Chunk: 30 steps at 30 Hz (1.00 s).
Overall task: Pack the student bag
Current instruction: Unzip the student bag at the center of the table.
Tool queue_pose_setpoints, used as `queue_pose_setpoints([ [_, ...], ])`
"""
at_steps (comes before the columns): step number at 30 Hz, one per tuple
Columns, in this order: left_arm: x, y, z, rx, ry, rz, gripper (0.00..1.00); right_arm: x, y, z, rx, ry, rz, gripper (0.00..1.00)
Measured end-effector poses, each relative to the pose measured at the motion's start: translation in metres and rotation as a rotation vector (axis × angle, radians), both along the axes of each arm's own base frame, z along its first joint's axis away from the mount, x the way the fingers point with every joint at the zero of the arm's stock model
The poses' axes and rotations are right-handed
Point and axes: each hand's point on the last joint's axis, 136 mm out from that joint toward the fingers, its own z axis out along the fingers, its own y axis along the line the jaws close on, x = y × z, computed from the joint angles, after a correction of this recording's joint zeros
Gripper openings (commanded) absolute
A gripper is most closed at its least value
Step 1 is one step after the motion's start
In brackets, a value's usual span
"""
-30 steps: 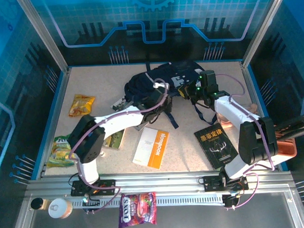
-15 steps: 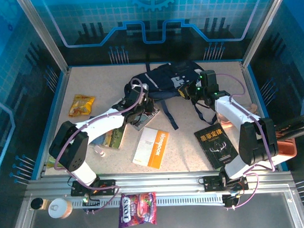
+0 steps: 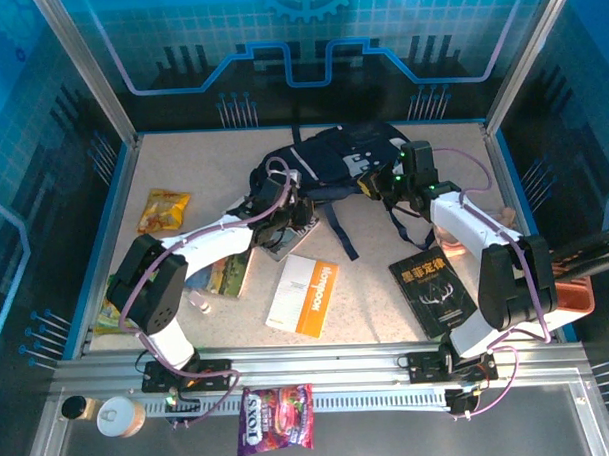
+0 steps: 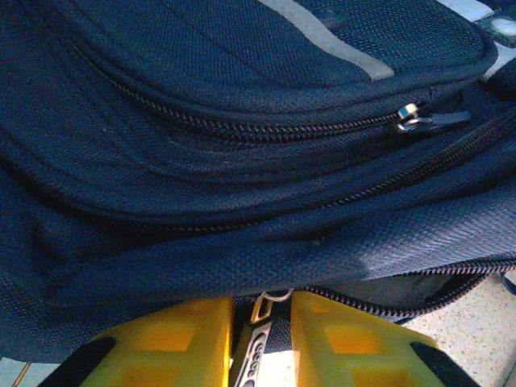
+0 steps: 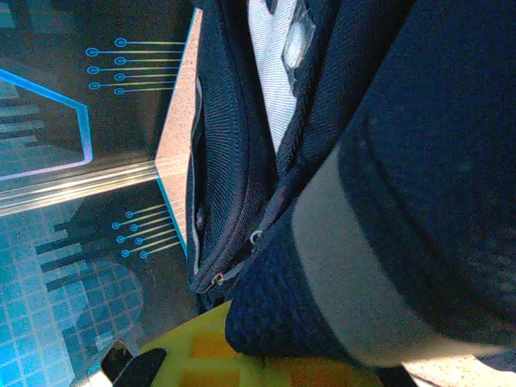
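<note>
The student bag [image 3: 332,152], dark navy with a grey-white patch, lies at the back middle of the table. My left gripper [image 3: 287,201] sits at its near-left edge. In the left wrist view the yellow fingers [image 4: 169,343] stand slightly apart under the bag's [image 4: 242,121] lower zipper seam. A zipper pull tab [image 4: 260,339] hangs loose in the gap, so the gripper [image 4: 262,314] is open. My right gripper [image 3: 381,181] is shut on the bag's right side. In the right wrist view a fold of navy fabric [image 5: 306,306] covers the yellow finger [image 5: 201,355].
A white-and-orange book [image 3: 303,294] and a black book [image 3: 433,294] lie in front of the bag. A yellow snack packet [image 3: 163,210], a green packet [image 3: 115,305] and another book [image 3: 229,274] lie at the left. An orange tray [image 3: 572,294] sits at the right edge.
My left arm pulled back from over the bag's middle to its near-left edge. Its jaws parted and let go of the zipper pull. The right arm has held still.
</note>
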Motion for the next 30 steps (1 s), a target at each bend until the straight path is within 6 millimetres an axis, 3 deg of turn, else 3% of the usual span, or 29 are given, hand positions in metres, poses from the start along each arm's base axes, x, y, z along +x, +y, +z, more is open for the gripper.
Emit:
queue_pose_setpoints([
  [10, -0.007, 0.003, -0.01, -0.023, 0.033, -0.024, 0.21, 0.0, 0.0, 0.0, -0.004, -0.001, 0.0, 0.0],
  [17, -0.008, 0.005, -0.01, -0.033, 0.033, -0.031, 0.01, 0.0, -0.001, 0.0, -0.004, -0.001, 0.0, 0.0],
  [20, -0.007, 0.008, -0.007, -0.037, 0.026, -0.029, 0.0, 0.001, -0.002, 0.0, -0.01, -0.007, 0.002, 0.0],
  [24, -0.005, 0.023, 0.0, -0.03, 0.006, -0.016, 0.0, -0.001, -0.009, -0.005, -0.049, -0.006, 0.013, 0.0],
  [30, -0.004, 0.062, 0.006, -0.027, -0.01, 0.017, 0.0, 0.006, -0.035, -0.014, -0.131, -0.018, 0.029, 0.01],
])
